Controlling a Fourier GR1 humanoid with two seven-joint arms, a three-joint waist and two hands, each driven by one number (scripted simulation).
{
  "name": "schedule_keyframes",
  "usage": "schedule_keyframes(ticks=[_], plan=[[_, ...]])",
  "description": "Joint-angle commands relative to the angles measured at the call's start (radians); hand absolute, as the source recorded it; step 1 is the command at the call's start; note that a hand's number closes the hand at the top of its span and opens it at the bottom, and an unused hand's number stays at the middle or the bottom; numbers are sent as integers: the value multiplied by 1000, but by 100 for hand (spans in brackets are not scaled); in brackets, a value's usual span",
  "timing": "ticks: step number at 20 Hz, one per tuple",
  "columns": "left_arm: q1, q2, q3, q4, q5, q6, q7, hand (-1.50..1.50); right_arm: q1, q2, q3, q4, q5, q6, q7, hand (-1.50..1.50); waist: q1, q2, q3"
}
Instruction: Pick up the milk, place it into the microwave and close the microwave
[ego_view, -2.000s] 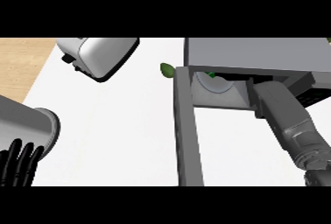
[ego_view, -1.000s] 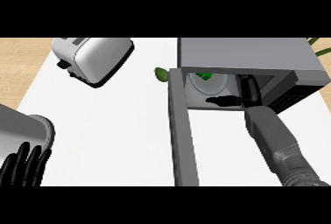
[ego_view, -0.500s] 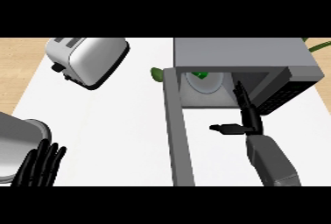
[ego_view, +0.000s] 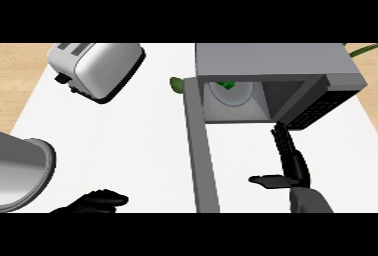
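The milk (ego_view: 229, 86) (green-topped) sits deep inside the open microwave (ego_view: 269, 60), well apart from both hands. The right hand (ego_view: 289, 167) hovers outside, fingers straight, empty; the left hand (ego_view: 100, 201), curled, holds nothing above the desk (ego_view: 133, 145).

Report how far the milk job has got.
Done, apparently: something white with a green top, likely the milk, sits inside the microwave. In hand: nothing; the right hand is open outside the cavity, the left hand low by the counter's edge. Left: the door stands open and needs closing.
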Motion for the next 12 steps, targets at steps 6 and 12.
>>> schedule_keyframes(ticks=[6,12], plan=[[-153,-36,-53,225,-32,-14,-36,150,269,-26,41,-329,-76,123,26,-150,7,4,0],[-381,-39,-48,292,-20,-67,109,150,453,-49,70,-532,-116,163,81,-150,-3,6,0]])
